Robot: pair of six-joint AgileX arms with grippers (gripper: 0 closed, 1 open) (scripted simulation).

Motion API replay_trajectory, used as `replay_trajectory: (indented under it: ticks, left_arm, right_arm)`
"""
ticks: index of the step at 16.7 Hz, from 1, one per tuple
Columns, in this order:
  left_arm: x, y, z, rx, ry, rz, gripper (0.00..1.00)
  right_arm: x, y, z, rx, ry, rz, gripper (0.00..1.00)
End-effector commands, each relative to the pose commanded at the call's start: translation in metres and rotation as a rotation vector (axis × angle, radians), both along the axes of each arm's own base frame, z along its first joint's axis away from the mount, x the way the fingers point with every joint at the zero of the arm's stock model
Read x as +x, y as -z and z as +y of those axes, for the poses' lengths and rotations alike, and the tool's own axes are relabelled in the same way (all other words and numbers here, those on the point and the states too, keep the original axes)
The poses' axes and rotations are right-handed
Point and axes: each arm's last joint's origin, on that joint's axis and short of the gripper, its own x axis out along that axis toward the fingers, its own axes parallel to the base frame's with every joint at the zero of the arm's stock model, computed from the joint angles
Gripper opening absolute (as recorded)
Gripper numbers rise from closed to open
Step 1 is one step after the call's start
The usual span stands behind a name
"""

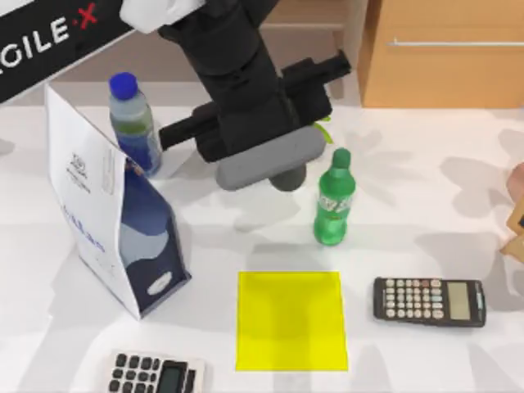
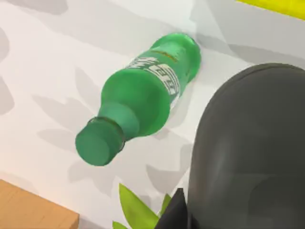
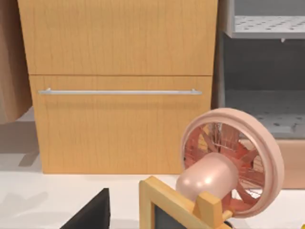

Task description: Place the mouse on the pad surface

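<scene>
Fingers of your left gripper (image 1: 284,175) clasp the mouse (image 2: 248,152), aloft at twelve o'clock from the pad (image 1: 291,321), beside the green bottle (image 1: 333,203).

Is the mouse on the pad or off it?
Off. The mouse hangs under the left tool, above the table behind the bare yellow pad.

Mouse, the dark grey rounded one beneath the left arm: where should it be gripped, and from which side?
Probably across the two long flanks of the dark grey rounded mouse, from straight above, where the left gripper hovers. Its smooth dome offers no edge, and the upright green plastic bottle close on the top view's right crowds a sideways approach.
</scene>
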Motion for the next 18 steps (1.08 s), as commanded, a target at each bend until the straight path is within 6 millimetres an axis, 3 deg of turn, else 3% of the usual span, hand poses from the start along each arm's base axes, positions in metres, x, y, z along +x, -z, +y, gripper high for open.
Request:
replay_trajectory:
  ticks: [3,6,18]
  left_arm:
    - [-0.039,0.054,-0.040,0.169,0.141,0.053,0.00]
    - [-0.067,0.088,-0.056,0.300,0.228,0.058,0.00]
    - [-0.071,0.101,-0.058,0.319,0.243,0.056,0.00]
  right_arm:
    - [0.000,0.000,0.000,0.000,0.000,0.000,1.00]
    - [0.000,0.000,0.000,0.000,0.000,0.000,1.00]
    - [0.000,0.000,0.000,0.000,0.000,0.000,1.00]
